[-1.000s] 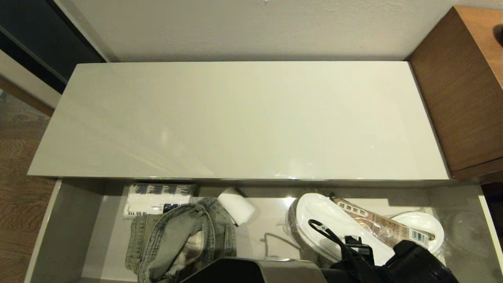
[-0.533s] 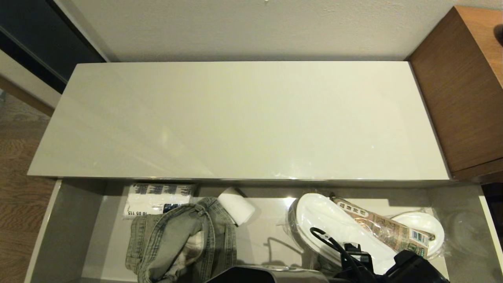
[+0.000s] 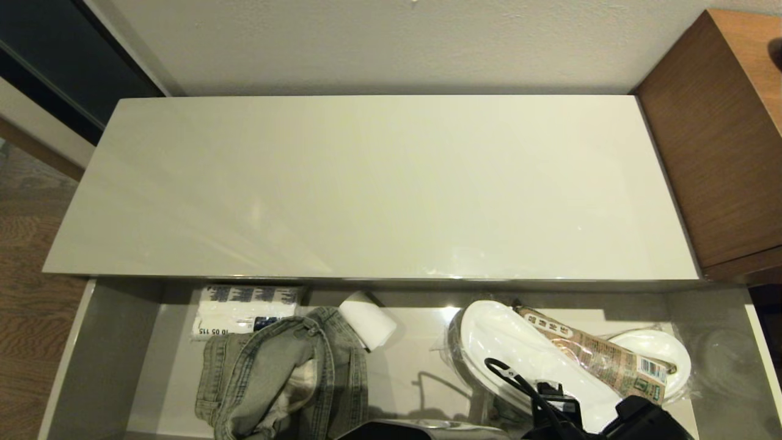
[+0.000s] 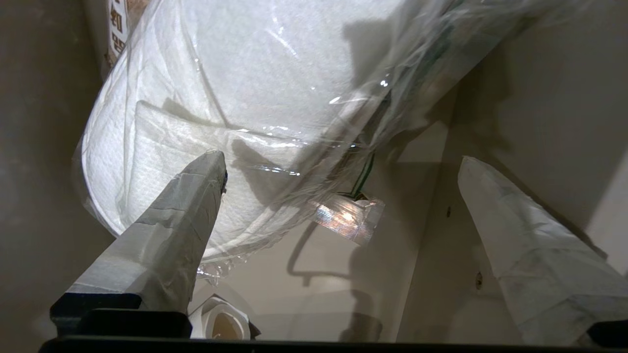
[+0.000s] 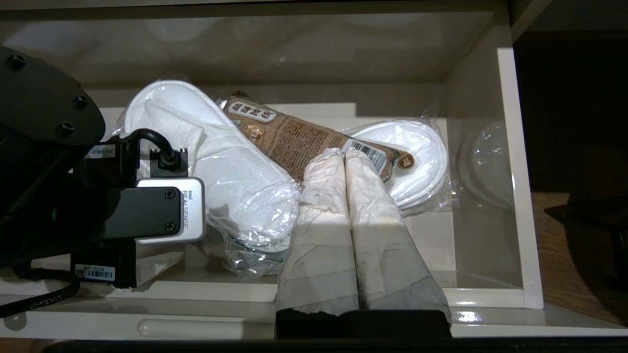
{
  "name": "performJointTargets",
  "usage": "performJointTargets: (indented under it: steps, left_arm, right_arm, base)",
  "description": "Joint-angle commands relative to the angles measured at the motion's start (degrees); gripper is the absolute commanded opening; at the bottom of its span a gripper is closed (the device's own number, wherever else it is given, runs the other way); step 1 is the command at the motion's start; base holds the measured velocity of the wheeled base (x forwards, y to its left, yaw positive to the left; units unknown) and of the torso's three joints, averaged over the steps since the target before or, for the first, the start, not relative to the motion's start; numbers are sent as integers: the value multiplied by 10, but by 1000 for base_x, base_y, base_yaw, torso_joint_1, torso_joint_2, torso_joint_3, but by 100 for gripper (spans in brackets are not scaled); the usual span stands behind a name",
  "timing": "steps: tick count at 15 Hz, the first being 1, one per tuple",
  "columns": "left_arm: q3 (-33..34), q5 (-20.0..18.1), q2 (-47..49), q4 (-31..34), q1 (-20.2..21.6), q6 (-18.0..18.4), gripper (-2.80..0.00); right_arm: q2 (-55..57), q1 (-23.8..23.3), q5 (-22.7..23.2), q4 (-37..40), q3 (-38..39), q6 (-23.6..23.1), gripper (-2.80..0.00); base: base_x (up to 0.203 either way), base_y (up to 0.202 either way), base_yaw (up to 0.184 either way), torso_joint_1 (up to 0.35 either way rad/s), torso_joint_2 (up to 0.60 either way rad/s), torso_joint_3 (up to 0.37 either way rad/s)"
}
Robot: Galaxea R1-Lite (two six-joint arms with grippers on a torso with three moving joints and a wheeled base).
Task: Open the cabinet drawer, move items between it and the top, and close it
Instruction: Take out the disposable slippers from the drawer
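Note:
The cabinet drawer [image 3: 91, 366] stands pulled out below the bare glossy top [image 3: 366, 183]. In it lie a grey-green denim garment [image 3: 269, 379] at the left and wrapped white slippers [image 3: 519, 348] at the right. My left gripper [image 4: 341, 159] is open inside the drawer. One of its fingers [image 4: 196, 196] hangs over the slippers' [image 4: 235, 98] wrapped end, the other by the drawer's front wall. Both wrists show in the head view. My right gripper [image 5: 343, 153] is shut and empty, held over the drawer's front right, above the slippers [image 5: 216, 162].
A brown printed packet [image 3: 592, 354] lies across the slippers. A white paper roll [image 3: 369, 321] and a white printed pack [image 3: 244, 308] sit at the drawer's back. A clear round thing [image 3: 721, 360] lies at its right end. A brown wooden desk [image 3: 721, 140] adjoins the top.
My left arm has slid a little toward the bottom edge of the head view. The things in the drawer have not moved.

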Motion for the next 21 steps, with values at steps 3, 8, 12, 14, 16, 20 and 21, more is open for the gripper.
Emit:
performJointTargets:
  steps: [3,8,12,14,16,20,21]
  left_arm:
    - [-1,7,0,0,0,-1,0]
    - [2,65,5,5,4,-8,0]
    - [1,70,5,5,9,-8,0]
    - [2,75,6,7,12,-15,0]
    - [8,82,5,7,13,-16,0]
    - [9,84,4,8,16,-16,0]
    - [10,87,5,10,20,-17,0]
  right_arm:
    - [-12,0,0,0,1,0,-280]
    - [-12,0,0,0,1,0,-280]
    - [-12,0,0,0,1,0,-280]
    - [-12,0,0,0,1,0,-280]
    - [-12,0,0,0,1,0,-280]
    - [-12,0,0,0,1,0,-280]
    - [-12,0,0,0,1,0,-280]
  base:
    - [0,0,0,0,0,0]
    - [0,0,0,0,0,0]
    - [0,0,0,0,0,0]
    - [0,0,0,0,0,0]
    - [0,0,0,0,0,0]
    - [0,0,0,0,0,0]
    - [0,0,0,0,0,0]
